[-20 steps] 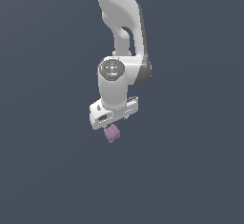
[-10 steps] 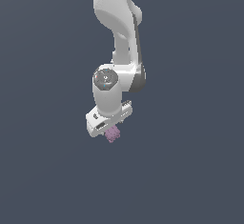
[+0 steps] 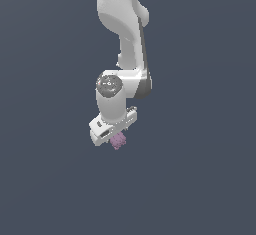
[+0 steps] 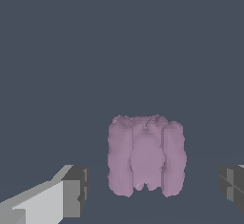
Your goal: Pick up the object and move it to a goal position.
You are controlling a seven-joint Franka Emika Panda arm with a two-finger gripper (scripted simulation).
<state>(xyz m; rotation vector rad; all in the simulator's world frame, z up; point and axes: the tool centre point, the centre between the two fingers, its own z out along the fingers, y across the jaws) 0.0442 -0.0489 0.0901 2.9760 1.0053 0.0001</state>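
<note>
The white robot gripper [image 4: 152,189] has its jaws apart around the small lumpy pinkish-purple clump [image 4: 145,155]; it looks light and bumpy; best grasped across its ribbed sides.

The object [image 3: 118,140] sits just under the hand [image 3: 116,135], between its fingers [image 4: 76,191].

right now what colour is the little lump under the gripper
Pale pinkish-purple all over, bumpy lump; the wrist view shows it best, between the open gripper.
</note>
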